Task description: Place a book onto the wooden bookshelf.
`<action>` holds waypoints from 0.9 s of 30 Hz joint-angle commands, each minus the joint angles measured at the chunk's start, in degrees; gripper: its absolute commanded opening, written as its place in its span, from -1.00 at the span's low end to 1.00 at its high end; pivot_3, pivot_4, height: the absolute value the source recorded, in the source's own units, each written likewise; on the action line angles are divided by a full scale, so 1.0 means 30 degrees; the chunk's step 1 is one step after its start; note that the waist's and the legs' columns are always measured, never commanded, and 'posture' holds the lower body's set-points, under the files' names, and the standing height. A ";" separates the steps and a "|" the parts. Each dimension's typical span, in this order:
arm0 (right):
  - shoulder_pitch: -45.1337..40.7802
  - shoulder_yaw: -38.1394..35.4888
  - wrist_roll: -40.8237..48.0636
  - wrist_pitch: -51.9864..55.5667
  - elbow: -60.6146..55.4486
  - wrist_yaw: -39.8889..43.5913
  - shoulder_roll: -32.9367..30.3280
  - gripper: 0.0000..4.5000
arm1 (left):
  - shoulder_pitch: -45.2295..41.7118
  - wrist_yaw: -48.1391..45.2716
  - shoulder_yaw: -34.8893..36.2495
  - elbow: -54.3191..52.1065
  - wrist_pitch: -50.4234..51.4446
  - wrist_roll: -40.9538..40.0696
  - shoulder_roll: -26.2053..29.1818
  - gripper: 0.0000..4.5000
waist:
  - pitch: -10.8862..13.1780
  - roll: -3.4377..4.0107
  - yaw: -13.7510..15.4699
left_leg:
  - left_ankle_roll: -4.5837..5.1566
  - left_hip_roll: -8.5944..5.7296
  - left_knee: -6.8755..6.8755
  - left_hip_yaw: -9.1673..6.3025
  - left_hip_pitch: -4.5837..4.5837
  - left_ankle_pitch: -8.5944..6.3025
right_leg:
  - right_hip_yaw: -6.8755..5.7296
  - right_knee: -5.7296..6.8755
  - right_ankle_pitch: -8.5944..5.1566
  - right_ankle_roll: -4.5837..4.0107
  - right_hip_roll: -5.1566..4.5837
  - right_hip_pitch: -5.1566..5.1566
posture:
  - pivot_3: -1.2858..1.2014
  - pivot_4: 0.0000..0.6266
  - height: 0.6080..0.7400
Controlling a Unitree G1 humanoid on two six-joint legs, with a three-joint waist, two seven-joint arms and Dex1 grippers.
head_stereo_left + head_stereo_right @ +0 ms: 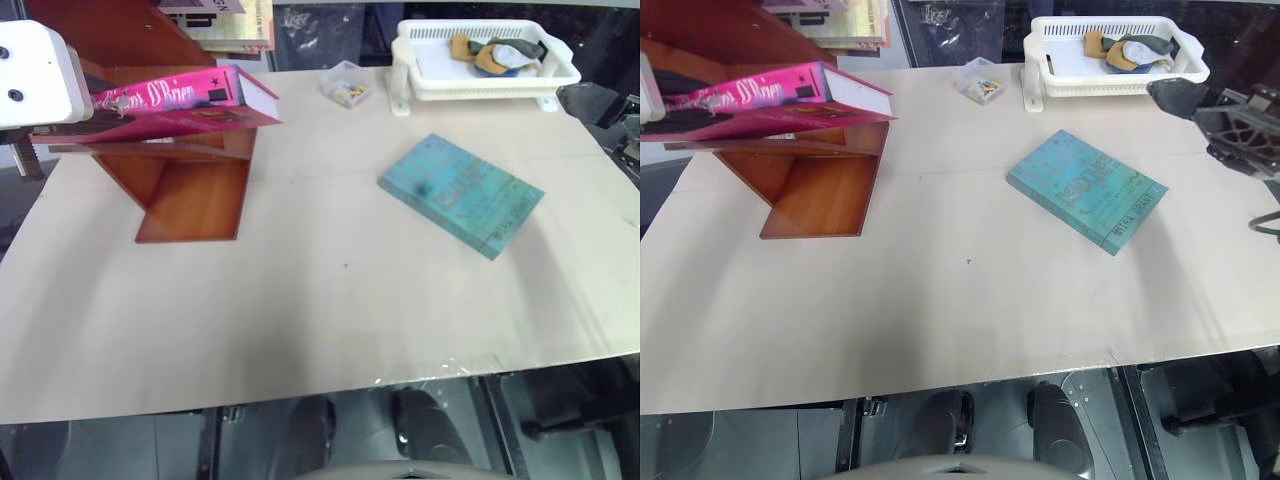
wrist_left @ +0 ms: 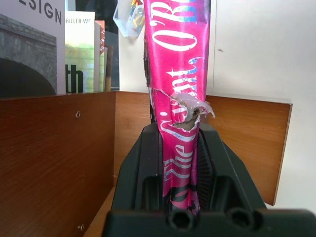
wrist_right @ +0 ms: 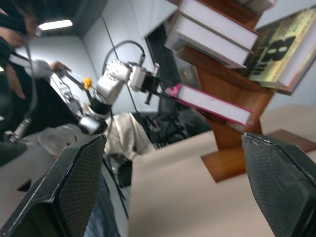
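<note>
Pink book (image 1: 190, 100), clamped spine-first in the left hand (image 2: 180, 163), lies level over the wooden bookshelf (image 1: 190, 190); right hand (image 3: 173, 182) gapes apart.

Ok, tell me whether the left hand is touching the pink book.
Touching. In the left wrist view the left hand is shut on the pink book, both black fingers pressed against its covers at the spine.

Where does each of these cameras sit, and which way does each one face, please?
Head views: look down over the table at the teal book, white basket and pink book.
Left wrist view: looks along the left hand, shut on the pink book's spine, toward the wooden bookshelf.
Right wrist view: between the right hand's open fingers, faces the bookshelf and the left arm.
All views share the pink book.
</note>
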 commanded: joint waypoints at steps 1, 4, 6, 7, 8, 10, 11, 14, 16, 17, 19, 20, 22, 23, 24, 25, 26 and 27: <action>-0.0793 0.0292 -0.0155 -0.0936 0.0287 0.1031 -0.0604 1.00 | 0.0334 0.0325 0.0939 0.0752 -0.0631 0.0306 0.0431 -0.82 | 0.0000 0.0000 -0.0005 | 0.0000 0.0000 0.0000 0.0001 0.0000 0.0000 | 0.0001 0.0004 0.0000 0.0000 0.0001 -0.0003 | 0.03 -0.52 1.00; -0.0870 0.0390 0.0004 -0.1072 0.0326 0.1031 -0.0568 1.00 | 0.0582 0.0253 0.0693 0.1867 -0.1941 0.0559 0.0646 -0.82 | 0.0000 0.0001 -0.0016 | 0.0000 0.0001 -0.0001 0.0016 0.0000 0.0000 | 0.0014 0.0019 0.0000 -0.0001 0.0003 -0.0016 | 0.03 -0.52 1.00; -0.0810 0.0463 0.0093 -0.1136 0.0201 0.1031 -0.0604 1.00 | 0.0179 0.0311 0.0313 0.2647 -0.2703 0.0285 0.0666 -0.82 | 0.0001 0.0001 -0.0011 | 0.0000 0.0003 0.0000 0.0027 -0.0003 0.0000 | 0.0026 0.0033 0.0000 -0.0001 0.0003 -0.0031 | 0.03 -0.52 1.00; -0.0751 0.0485 0.0101 -0.1212 0.0142 0.1031 -0.0629 1.00 | -0.0085 0.0459 -0.0059 0.3383 -0.3586 0.0471 0.0724 -0.82 | 0.0001 0.0001 -0.0005 | 0.0000 0.0003 0.0000 0.0031 -0.0003 0.0000 | 0.0030 0.0037 -0.0001 -0.0002 0.0002 -0.0034 | 0.03 -0.52 1.00; -0.0715 0.0471 0.0103 -0.1272 0.0117 0.1031 -0.0633 1.00 | -0.0328 0.0564 -0.0402 0.4080 -0.4448 0.0664 0.0746 -0.82 | 0.0001 0.0001 0.0003 | 0.0000 0.0003 -0.0001 0.0033 -0.0005 0.0000 | 0.0032 0.0042 -0.0001 -0.0002 0.0002 -0.0038 | 0.03 -0.52 1.00; -0.0681 0.0367 0.0154 -0.1298 0.0133 0.1031 -0.0613 1.00 | -0.0705 0.0578 -0.0939 0.5057 -0.5422 0.0838 0.0758 -0.82 | 0.0001 0.0001 0.0010 | 0.0000 0.0001 0.0000 0.0035 -0.0007 0.0000 | 0.0033 0.0052 -0.0001 -0.0003 0.0002 -0.0043 | 0.03 -0.52 1.00; -0.0627 0.0327 0.0130 -0.1363 0.0167 0.1031 -0.0643 1.00 | -0.0753 0.0440 -0.1107 0.5353 -0.5639 0.0780 0.0736 -0.82 | 0.0001 0.0001 0.0008 | 0.0000 0.0000 0.0000 0.0036 -0.0010 0.0000 | 0.0034 0.0054 -0.0001 -0.0003 0.0002 -0.0047 | 0.03 -0.52 1.00; -0.0304 0.0263 0.0003 -0.1663 0.0114 0.1031 -0.0754 1.00 | -0.1176 0.0189 -0.1657 0.6074 -0.6172 0.0282 0.0329 -0.82 | 0.0001 0.0001 -0.0004 | 0.0000 0.0002 0.0001 0.0048 -0.0022 0.0000 | 0.0057 0.0072 -0.0001 -0.0003 0.0001 -0.0069 | 0.03 -0.52 1.00; -0.0131 0.0197 0.0032 -0.1731 0.0019 0.1031 -0.0756 1.00 | -0.1559 0.0226 -0.2024 0.6531 -0.6628 0.0220 0.0070 -0.82 | 0.0001 0.0001 -0.0003 | 0.0000 0.0001 0.0000 0.0052 -0.0032 0.0000 | 0.0085 0.0093 -0.0001 -0.0003 0.0001 -0.0100 | 0.03 -0.52 1.00; -0.0084 0.0191 0.0030 -0.1766 -0.0005 0.1031 -0.0757 1.00 | -0.1723 0.0228 -0.2171 0.6706 -0.6795 0.0246 0.0003 -0.82 | 0.0001 0.0001 -0.0005 | 0.0000 0.0000 0.0000 0.0060 -0.0032 0.0000 | 0.0086 0.0095 -0.0001 -0.0003 0.0004 -0.0103 | 0.03 -0.52 1.00; -0.0045 0.0043 0.0025 -0.1771 0.0143 0.1031 -0.0673 1.00 | -0.2209 0.0135 -0.2546 0.7186 -0.7332 0.0275 -0.0243 -0.37 | 0.0001 0.0001 -0.0004 | 0.0000 0.0001 0.0001 0.0080 -0.0034 0.0000 | 0.0090 0.0099 -0.0001 -0.0003 0.0007 -0.0107 | 0.03 -0.52 1.00; 0.0006 -0.0009 0.0026 -0.1773 0.0185 0.1031 -0.0660 1.00 | -0.2431 0.0091 -0.2730 0.7491 -0.7635 0.0364 -0.0307 -0.25 | 0.0001 0.0001 -0.0003 | 0.0000 0.0001 0.0003 0.0087 -0.0034 0.0000 | 0.0096 0.0104 -0.0001 -0.0003 0.0007 -0.0110 | 0.03 -0.52 1.00; 0.0128 -0.0050 0.0010 -0.1816 0.0173 0.1031 -0.0680 1.00 | -0.2777 0.0055 -0.3025 0.8048 -0.8135 0.0608 -0.0311 0.22 | 0.0001 0.0000 -0.0001 | 0.0000 -0.0002 0.0007 0.0088 -0.0034 0.0000 | 0.0096 0.0104 0.0000 -0.0002 0.0006 -0.0110 | 0.03 -0.52 1.00; 0.0214 -0.0090 -0.0024 -0.1876 0.0207 0.1031 -0.0669 1.00 | -0.3056 0.0162 -0.3257 0.8495 -0.8525 0.0944 -0.0280 0.41 | 0.0001 0.0000 0.0002 | 0.0000 -0.0001 0.0007 0.0089 -0.0035 0.0000 | 0.0097 0.0105 0.0000 -0.0002 0.0007 -0.0110 | 0.03 -0.52 1.00; 0.0287 -0.0124 -0.0046 -0.1929 0.0231 0.1031 -0.0658 1.00 | -0.3284 0.0212 -0.3445 0.8844 -0.8837 0.1185 -0.0260 0.63 | 0.0001 0.0000 0.0004 | 0.0000 -0.0001 0.0008 0.0088 -0.0036 0.0000 | 0.0097 0.0105 -0.0001 -0.0002 0.0007 -0.0110 | 0.03 -0.52 1.00; 0.0341 -0.0153 -0.0085 -0.1982 0.0274 0.1031 -0.0640 1.00 | -0.3523 0.0215 -0.3632 0.9157 -0.9107 0.1365 -0.0266 0.86 | 0.0000 0.0001 0.0005 | 0.0000 -0.0005 0.0007 0.0091 -0.0036 0.0000 | 0.0098 0.0104 0.0000 -0.0002 0.0006 -0.0111 | 0.03 -0.52 1.00; 0.0393 -0.0213 -0.0096 -0.2003 0.0292 0.1031 -0.0629 1.00 | -0.3697 0.0161 -0.3738 0.9365 -0.9244 0.1446 -0.0261 0.98 | 0.0000 0.0000 0.0004 | 0.0000 -0.0011 0.0007 0.0094 -0.0036 0.0000 | 0.0099 0.0104 0.0000 -0.0002 0.0007 -0.0111 | 0.03 -0.52 1.00; 0.0404 -0.0310 -0.0062 -0.1944 0.0339 0.1031 -0.0601 1.00 | -0.3814 0.0087 -0.3794 0.9486 -0.9291 0.1474 -0.0262 0.98 | 0.0000 0.0000 0.0004 | 0.0000 -0.0010 0.0007 0.0092 -0.0036 0.0000 | 0.0099 0.0105 0.0000 -0.0002 0.0007 -0.0111 | 0.03 -0.52 1.00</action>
